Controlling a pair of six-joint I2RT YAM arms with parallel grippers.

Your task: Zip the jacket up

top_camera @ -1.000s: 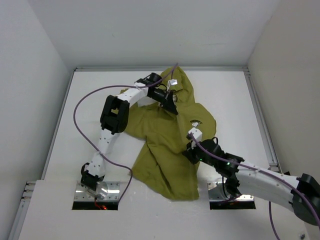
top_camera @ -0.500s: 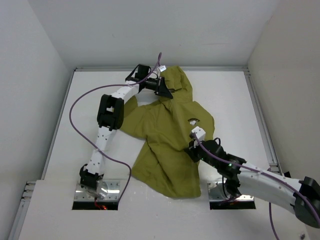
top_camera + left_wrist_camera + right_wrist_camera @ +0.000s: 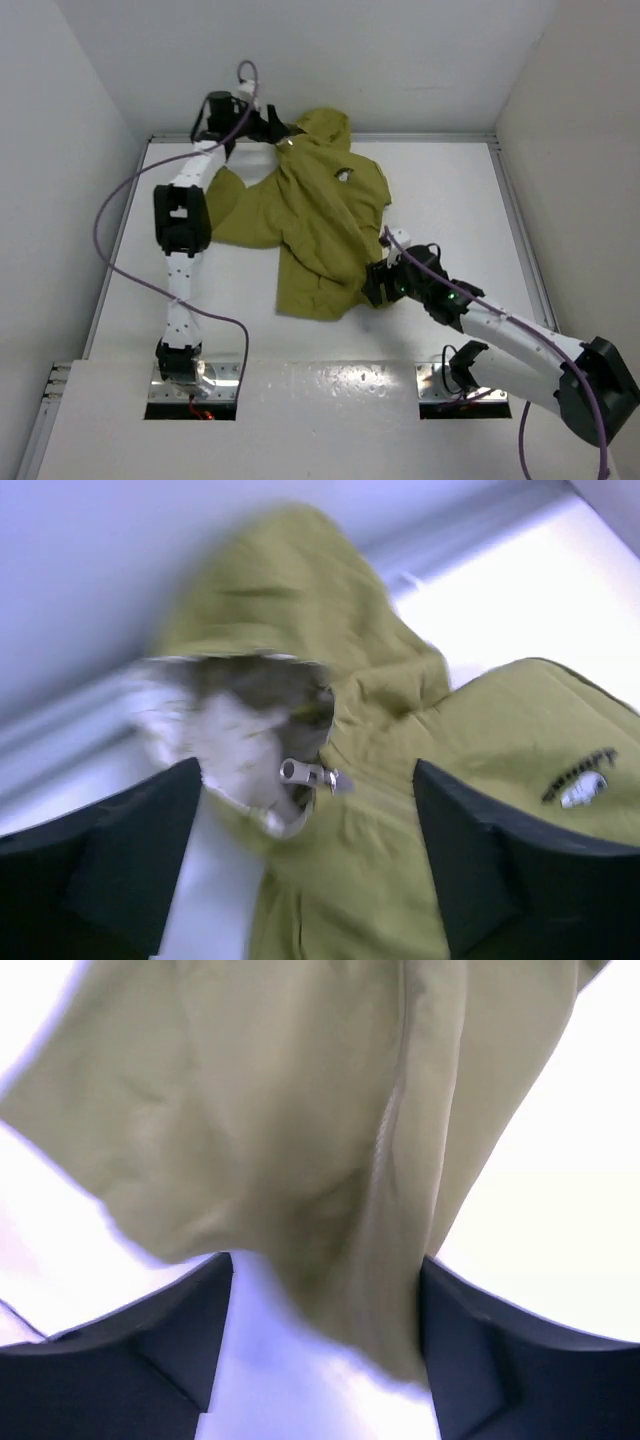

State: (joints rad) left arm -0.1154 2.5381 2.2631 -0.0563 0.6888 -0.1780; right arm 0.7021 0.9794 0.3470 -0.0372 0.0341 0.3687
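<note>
Black fingers are standing wide apart on both arms, neither pair pinching anything. The left gripper [image 3: 278,132] is hovering near the back edge of the table [image 3: 450,190], with a small metal zipper pull [image 3: 312,775] lying between its open jaws, untouched. The right gripper [image 3: 375,285] is straddling a loose fold of the hem [image 3: 370,1290] without clamping it. The jacket [image 3: 320,215] is lying stretched between them, its hood [image 3: 290,590] toward the back wall and its pale lining [image 3: 225,740] showing at the collar. Since the pull is sitting right up by the collar, the zip is probably all but closed, and the step in hand looks like letting go cleanly. Doing that well is asking for each wrist to lift straight off the cloth, so that no finger is snagging a fold or tugging the slider back down. A small dark chest logo [image 3: 580,785] is showing lettering, but blur is making it unreadable.
</note>
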